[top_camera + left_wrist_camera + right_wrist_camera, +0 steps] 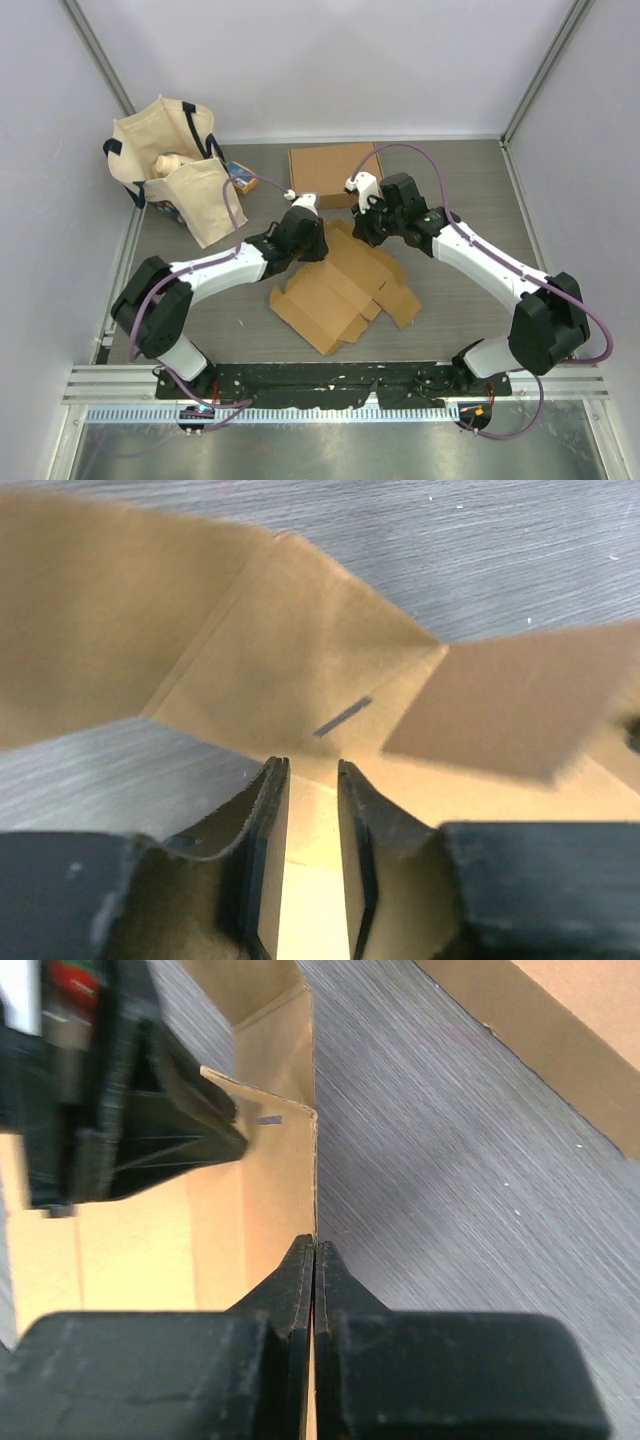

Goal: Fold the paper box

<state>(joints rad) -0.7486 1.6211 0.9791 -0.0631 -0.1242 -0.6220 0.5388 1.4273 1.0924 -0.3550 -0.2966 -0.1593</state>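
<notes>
Bases sit bolted at the near edge of the table (480, 190). Both arms bow outward at the elbows, then lean inward so that their wrists almost meet over the middle. Between them lies the paper box (345, 295), an unfolded brown blank. Its near part is flat on the table and its far end is under the grippers.

The left gripper (303, 232) is low over the blank's far left part, with the right gripper (365, 228) just beside it at the far end. From above, neither jaw gap can be read.

The left wrist camera shows its fingers slightly apart, with cardboard visible beneath the narrow gap and nothing between them. Ahead, the panels rise at angles and one flap on the right tilts up.

The right wrist camera shows its jaws pressed together on the thin edge of an upright panel, which runs straight into them. The left gripper is over the same cardboard, at upper left.

Beyond the grippers lies a closed, shallow cardboard box (333, 172). A canvas tote bag (165, 160) slumps open at the far left.
</notes>
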